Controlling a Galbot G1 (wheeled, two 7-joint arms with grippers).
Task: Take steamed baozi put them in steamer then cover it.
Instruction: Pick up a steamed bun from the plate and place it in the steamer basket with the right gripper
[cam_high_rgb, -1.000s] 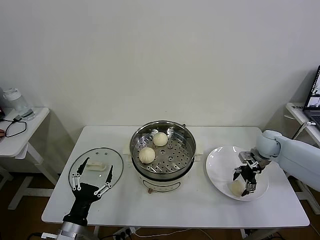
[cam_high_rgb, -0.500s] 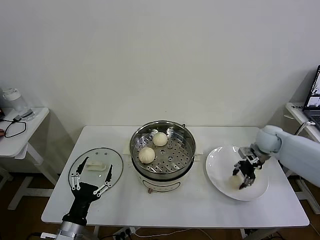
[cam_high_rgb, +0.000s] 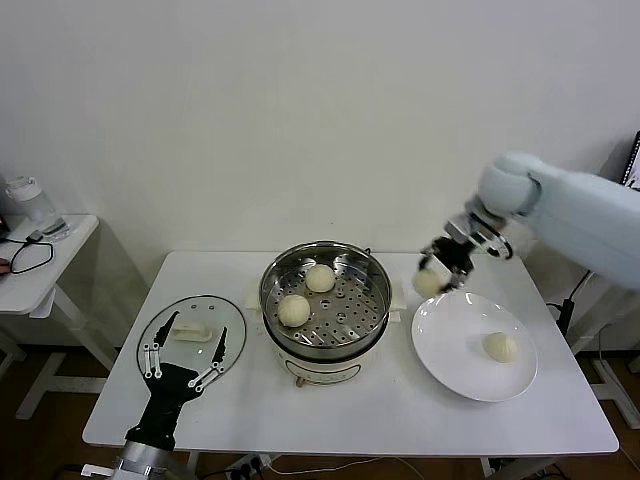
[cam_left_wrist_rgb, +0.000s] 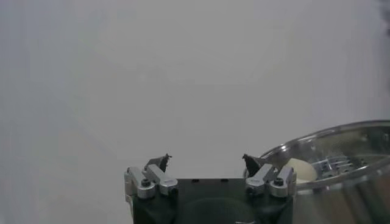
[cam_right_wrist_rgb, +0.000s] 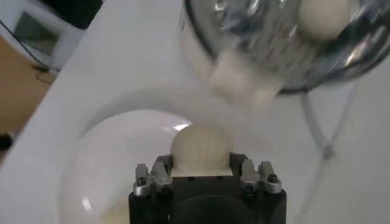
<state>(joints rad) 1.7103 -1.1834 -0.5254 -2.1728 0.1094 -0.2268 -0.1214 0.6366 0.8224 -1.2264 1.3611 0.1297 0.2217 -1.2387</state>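
Observation:
My right gripper (cam_high_rgb: 437, 275) is shut on a cream-white baozi (cam_high_rgb: 430, 283) and holds it in the air between the white plate (cam_high_rgb: 455, 330) and the steamer (cam_high_rgb: 372, 268). In the right wrist view that baozi (cam_right_wrist_rgb: 201, 148) fills the right gripper (cam_right_wrist_rgb: 201, 165). Two baozi (cam_high_rgb: 320, 278) (cam_high_rgb: 294, 309) rest on the steamer's perforated tray. A further baozi (cam_high_rgb: 499, 346) lies on the plate. The glass cover (cam_high_rgb: 228, 322) lies flat at the table's left. My left gripper (cam_high_rgb: 185, 358) stands open over the cover's near edge, holding nothing.
A small side table (cam_high_rgb: 62, 262) with a jug (cam_high_rgb: 28, 200) and a cable stands off to the left. A laptop (cam_high_rgb: 632, 160) shows at the right edge. The steamer's rim (cam_left_wrist_rgb: 329, 143) is close beside the left gripper (cam_left_wrist_rgb: 206, 161) in the left wrist view.
The right gripper shut on a baozi on the plate, then rose and moved left toward the steamer with it. The left arm has not moved.

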